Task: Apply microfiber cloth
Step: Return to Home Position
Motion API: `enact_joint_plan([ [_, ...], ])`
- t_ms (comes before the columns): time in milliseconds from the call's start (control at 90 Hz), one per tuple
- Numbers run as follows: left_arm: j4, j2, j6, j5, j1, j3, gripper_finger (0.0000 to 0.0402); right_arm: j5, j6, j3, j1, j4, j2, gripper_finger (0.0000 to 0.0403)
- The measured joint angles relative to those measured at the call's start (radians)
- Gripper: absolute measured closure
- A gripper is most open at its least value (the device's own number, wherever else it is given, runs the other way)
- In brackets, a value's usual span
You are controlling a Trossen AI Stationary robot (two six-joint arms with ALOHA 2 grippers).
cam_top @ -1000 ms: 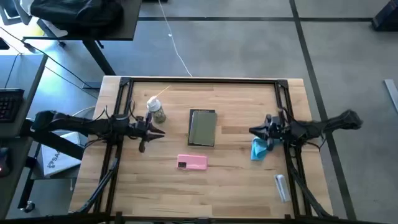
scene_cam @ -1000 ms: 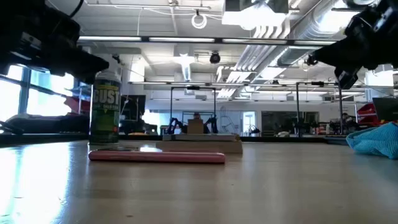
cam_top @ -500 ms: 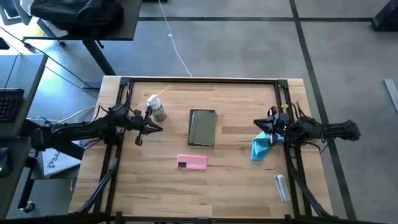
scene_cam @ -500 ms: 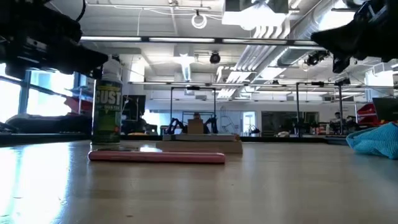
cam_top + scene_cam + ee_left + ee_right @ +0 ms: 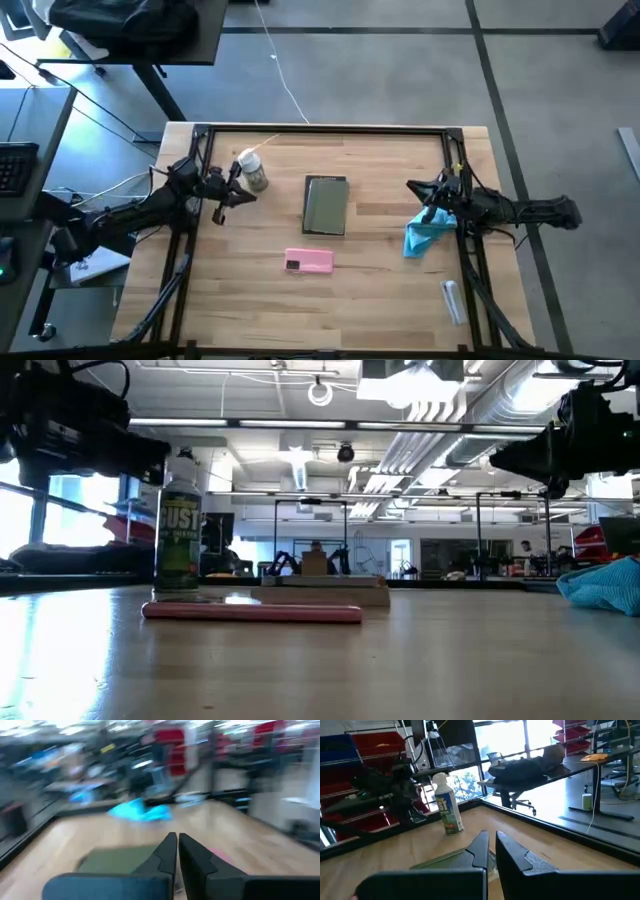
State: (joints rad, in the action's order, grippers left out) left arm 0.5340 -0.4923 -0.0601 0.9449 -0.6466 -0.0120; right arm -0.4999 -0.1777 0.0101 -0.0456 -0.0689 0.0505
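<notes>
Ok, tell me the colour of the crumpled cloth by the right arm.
Turquoise; the soft crumpled cloth shows best in the high view.

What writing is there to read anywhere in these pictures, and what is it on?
"UST": big letters on the green spray bottle; the word's start curves out of sight.
Smaller print below it: too blurred to read.
Print on the white box left of the table: too small to read.
Pink phone, tablet, microfiber cloth: no writing seen.
</notes>
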Motion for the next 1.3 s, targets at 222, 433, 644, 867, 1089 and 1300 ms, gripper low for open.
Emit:
enact_joint_plan([
  [222, -0.032, 0.003, -0.004, 0.012, 0.02, 0.0, 0.0401, 0.0, 0.002, 0.001, 0.0, 0.002, 0.0, 0.0403],
  [433, -0.052, 0.009, 0.276, 0.081, 0.113, 0.0, 0.0401, -0.001, 0.002, 0.001, 0.0, 0.003, 0.0, 0.0403],
  [644, -0.151, 0.047, 0.241, 0.02, 0.215, 0.0, 0.0401, -0.001, 0.003, 0.001, 0.0, 0.004, 0.0, 0.0403],
  [867, -0.3, 0.289, 0.285, -0.141, 0.271, 0.0, 0.0401, -0.001, 0.003, 0.002, 0.0, 0.005, 0.0, 0.0403],
  [1089, -0.458, 0.487, 0.3, -0.289, 0.353, -0.006, 0.0401, -0.002, 0.003, 0.002, 0.0, 0.003, 0.0, 0.0402],
  [1300, -0.483, 0.489, 0.269, -0.424, 0.447, -0.008, 0.0401, 0.009, 0.003, 0.002, 0.0, 0.003, 0.002, 0.0402],
])
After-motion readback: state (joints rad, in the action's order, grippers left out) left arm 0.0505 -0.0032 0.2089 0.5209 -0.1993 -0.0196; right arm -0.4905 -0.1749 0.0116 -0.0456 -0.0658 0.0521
